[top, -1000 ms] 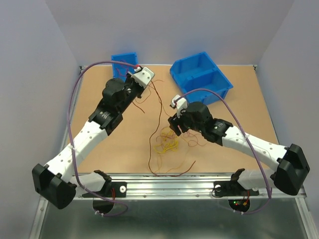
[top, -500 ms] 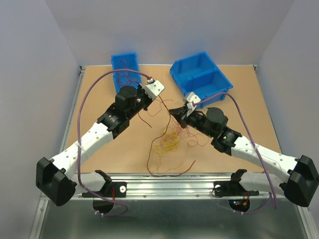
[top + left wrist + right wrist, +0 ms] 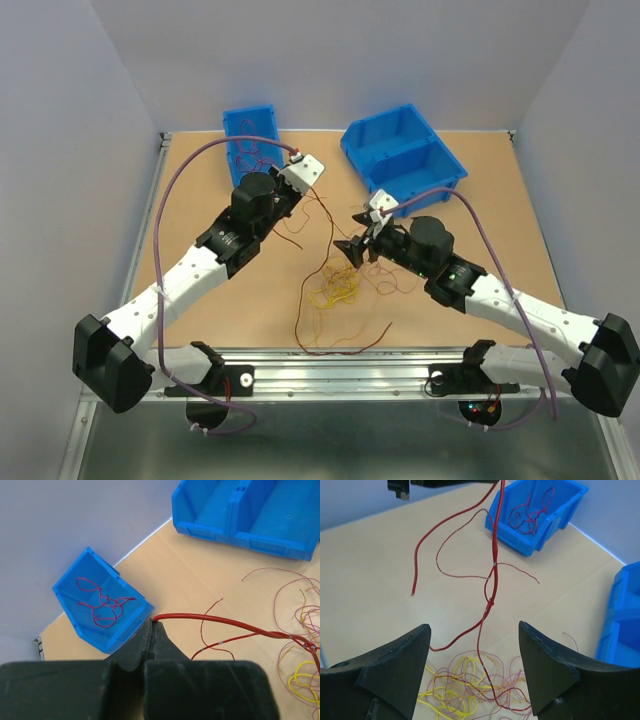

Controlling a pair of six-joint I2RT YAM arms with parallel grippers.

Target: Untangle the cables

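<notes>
The left gripper [image 3: 152, 625], with its red cable [image 3: 210, 617], has moved down a little. The right gripper [image 3: 474, 627] has closed and then opened wide again over the cables [image 3: 470, 690].

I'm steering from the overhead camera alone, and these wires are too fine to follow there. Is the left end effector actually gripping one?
Observer: Yes. Its wrist camera shows the left end effector shut on a red wire.
Operator: And the right one?
Observer: The right end effector is open; that red wire hangs beyond the fingertips, touching neither finger.
Operator: Is the wire free of the others?
Observer: Not clearly. A thinner red strand crosses it above the heap of yellow and red wires.
</notes>
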